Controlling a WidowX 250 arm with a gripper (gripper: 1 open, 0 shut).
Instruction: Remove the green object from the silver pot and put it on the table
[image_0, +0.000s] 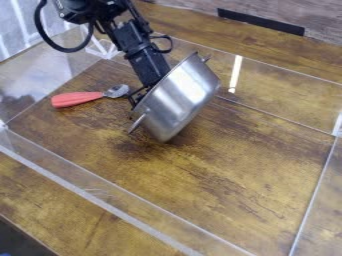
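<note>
Tilted pot on a walled plank table

Dark brown wood-grain table carries the round shiny silver pot, tipped on its side. The black gripper reaches its rim; finger spread unclear. Red-handled utensil lies beside. Green object unseen; no writing legible.

Counted: one silver pot, one red-handled utensil, one gripper, one table, enclosed by clear plastic walls; green object can't be made out
</note>
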